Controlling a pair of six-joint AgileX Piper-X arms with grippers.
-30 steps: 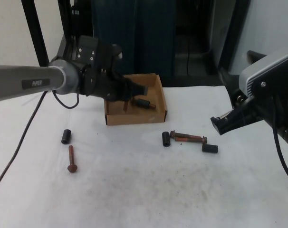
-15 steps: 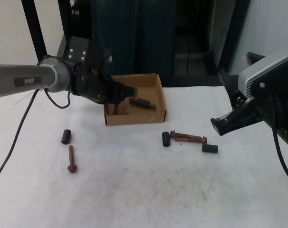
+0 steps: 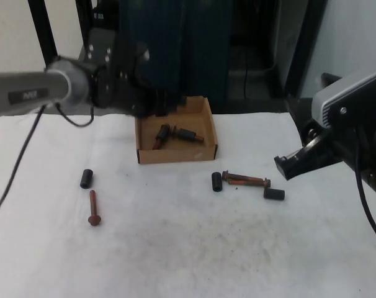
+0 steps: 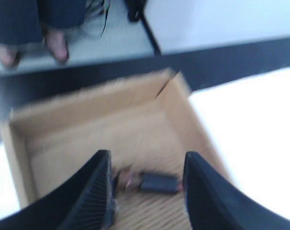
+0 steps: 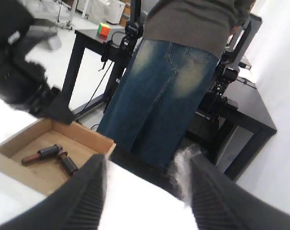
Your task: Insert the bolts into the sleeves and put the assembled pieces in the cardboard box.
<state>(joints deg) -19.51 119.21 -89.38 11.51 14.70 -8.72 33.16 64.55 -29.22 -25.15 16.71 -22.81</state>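
Toward the left edge of the tabletop (image 3: pixel 175 254), a loose sleeve (image 3: pixel 86 178) lies just beyond a bolt (image 3: pixel 94 207), the two not touching. At the far edge, about midway along, the left arm's (image 3: pixel 45 93) jaws hang wide and empty over the far side of the cardboard box (image 3: pixel 175 153), in which two assembled pieces (image 3: pixel 161 135) (image 3: pixel 188 135) lie close together. Right of the box and nearer the front, a second sleeve (image 3: pixel 216 181), side-by-side bolts (image 3: pixel 245 180) and a third sleeve (image 3: pixel 274 194) cluster, while the right arm's (image 3: pixel 349 118) jaws stand wide and empty toward the right edge.
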